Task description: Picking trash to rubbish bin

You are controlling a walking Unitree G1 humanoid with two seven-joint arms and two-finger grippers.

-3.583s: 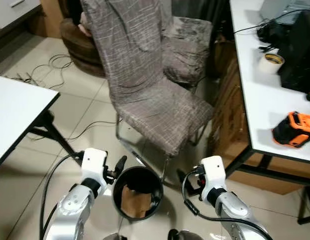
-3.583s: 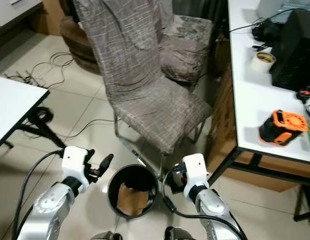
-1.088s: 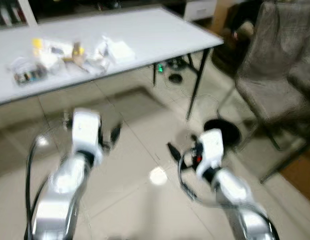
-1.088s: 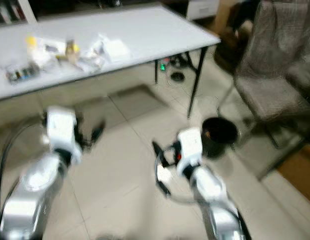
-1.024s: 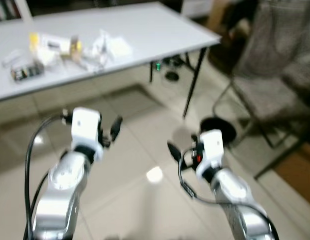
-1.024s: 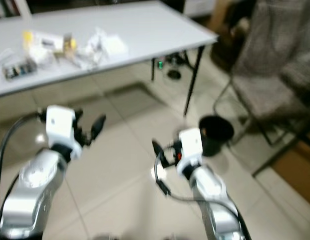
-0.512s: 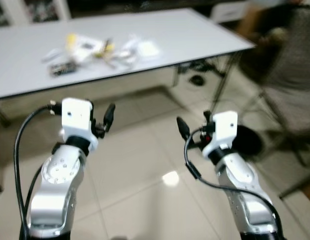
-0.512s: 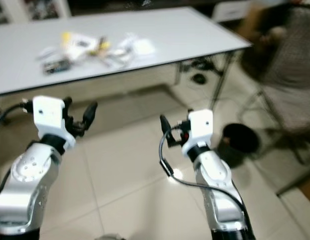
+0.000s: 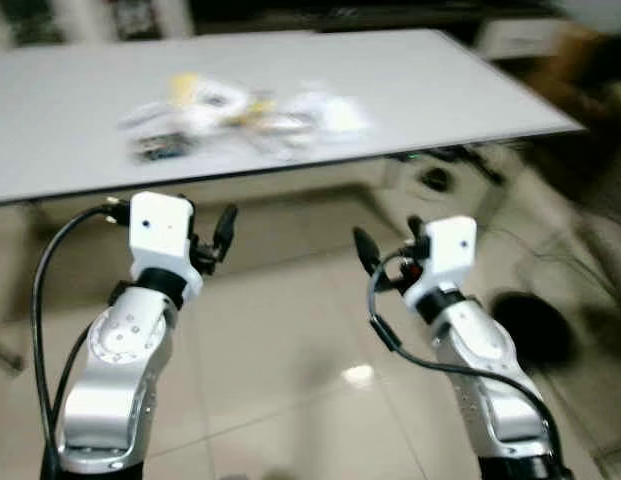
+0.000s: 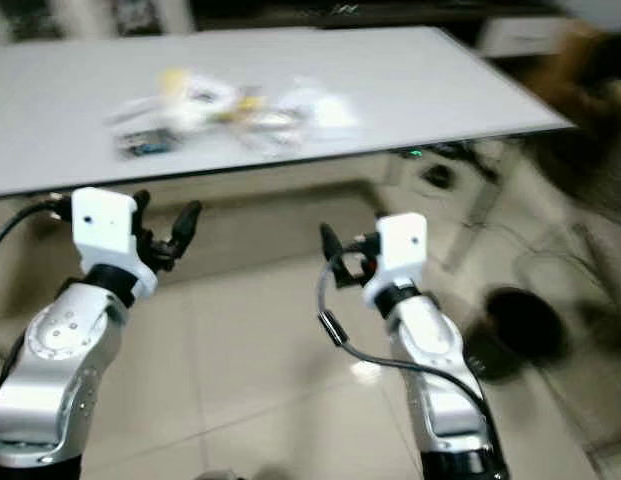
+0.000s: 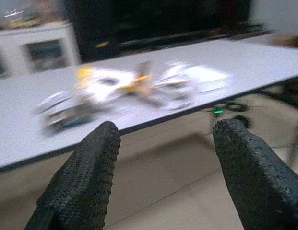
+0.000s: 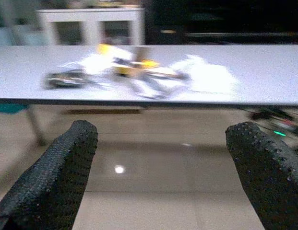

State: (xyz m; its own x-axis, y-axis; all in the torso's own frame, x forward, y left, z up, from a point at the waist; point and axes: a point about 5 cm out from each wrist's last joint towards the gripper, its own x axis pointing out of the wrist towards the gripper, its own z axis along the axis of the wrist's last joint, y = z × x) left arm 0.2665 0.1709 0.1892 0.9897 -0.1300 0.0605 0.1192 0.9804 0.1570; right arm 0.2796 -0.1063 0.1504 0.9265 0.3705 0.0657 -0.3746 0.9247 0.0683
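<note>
Both of your grippers, left gripper (image 9: 222, 232) and right gripper (image 9: 368, 256), are hovering with fingers spread above the floor, facing blurred trash (image 9: 245, 112) on the white table (image 9: 470, 90); the black bin (image 9: 535, 325) is sitting at your right.

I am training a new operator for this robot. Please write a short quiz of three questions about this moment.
1. True or false: the left gripper holds trash.
2. Where does the trash pile lie? A) on the floor B) on the white table C) in the bin
3. On which side of the robot does the black bin stand?

Key: 1 false, both the left and the right gripper have open, empty jaws. 2 B. 3 its right.
</note>
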